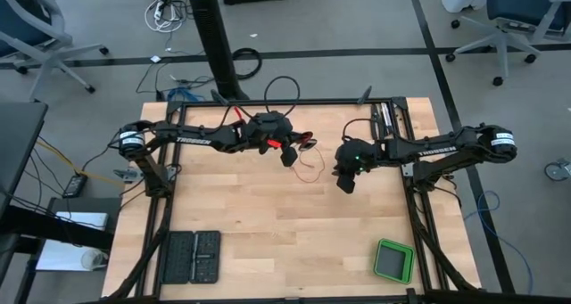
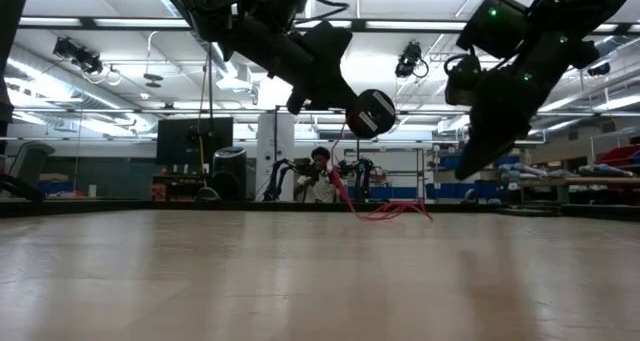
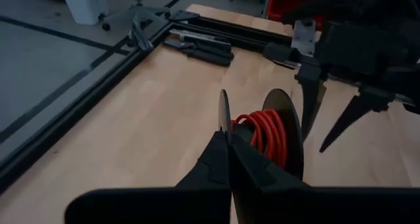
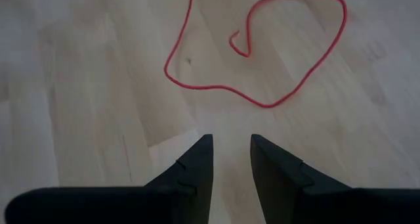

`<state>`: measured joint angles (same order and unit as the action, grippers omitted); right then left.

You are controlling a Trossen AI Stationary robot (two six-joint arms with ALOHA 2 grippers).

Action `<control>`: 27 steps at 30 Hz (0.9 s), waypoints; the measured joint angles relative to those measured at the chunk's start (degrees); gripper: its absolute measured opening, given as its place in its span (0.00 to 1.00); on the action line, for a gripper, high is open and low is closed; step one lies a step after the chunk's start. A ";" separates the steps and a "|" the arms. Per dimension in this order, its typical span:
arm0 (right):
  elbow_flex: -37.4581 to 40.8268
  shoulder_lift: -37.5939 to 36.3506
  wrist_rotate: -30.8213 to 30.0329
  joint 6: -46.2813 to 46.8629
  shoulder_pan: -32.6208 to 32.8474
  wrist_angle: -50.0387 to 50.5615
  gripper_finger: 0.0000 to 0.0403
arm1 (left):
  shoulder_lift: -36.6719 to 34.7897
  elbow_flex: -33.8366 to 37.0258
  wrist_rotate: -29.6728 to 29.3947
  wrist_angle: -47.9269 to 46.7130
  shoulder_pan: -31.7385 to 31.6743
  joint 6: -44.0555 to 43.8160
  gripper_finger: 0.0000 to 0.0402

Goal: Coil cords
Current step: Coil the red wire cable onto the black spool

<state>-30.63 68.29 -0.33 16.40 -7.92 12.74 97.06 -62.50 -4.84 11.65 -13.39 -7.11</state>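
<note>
A small black spool point(image 3: 282, 129) carries several turns of thin red-orange cord point(image 3: 266, 133). My left gripper point(image 3: 227, 137) is shut on the spool and holds it above the table's middle point(image 1: 303, 145). The loose rest of the cord lies in open loops on the wood point(image 4: 262, 60) and trails down from the spool in the low view point(image 2: 385, 211). My right gripper point(image 4: 231, 142) is open and empty. It hovers just right of the spool point(image 1: 346, 181), with the loose loops ahead of its fingertips. My left gripper pinches one thin flange of the spool at its rim point(image 3: 224, 112) between its two fingers, which lie flat against the disc's two faces. The spool is lifted clear of the table point(image 2: 374, 112). The cord hangs slack from it to the wood.
A green-rimmed box point(image 1: 393, 260) sits at the near right corner and a black grid tray point(image 1: 190, 258) at the near left. Black tools point(image 3: 197, 46) lie by the table's frame rail. A person point(image 2: 320, 176) shows far behind the table.
</note>
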 joint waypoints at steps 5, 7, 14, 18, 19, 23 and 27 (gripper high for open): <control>0.02 0.02 -0.01 -0.13 0.00 -0.22 0.25 | 0.00 0.00 -0.11 0.50 0.00 0.83 0.00; 0.61 0.02 -0.01 -0.20 0.00 -1.19 0.25 | 0.00 0.00 -0.14 0.55 0.00 0.84 0.00; 1.53 0.07 0.03 -0.99 0.00 -2.01 0.25 | 0.00 0.00 -0.64 0.49 0.00 0.84 0.00; 1.55 0.07 0.64 -1.07 0.00 -2.18 0.25 | 0.00 0.00 -0.64 0.44 0.00 0.84 0.00; 1.53 0.07 0.80 -1.07 0.00 -2.20 0.25 | 0.00 0.00 -0.66 0.44 0.00 0.84 0.00; 1.55 0.07 1.60 -1.11 0.00 -2.22 0.25 | 0.00 0.00 -0.66 0.42 0.00 0.84 0.00; 1.55 0.07 2.44 -1.14 0.00 -2.20 0.23 | 0.00 0.00 -0.66 0.38 0.00 0.84 0.00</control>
<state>-29.08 68.36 2.11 15.27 -7.92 10.55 97.06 -62.50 -5.50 12.03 -13.39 -6.26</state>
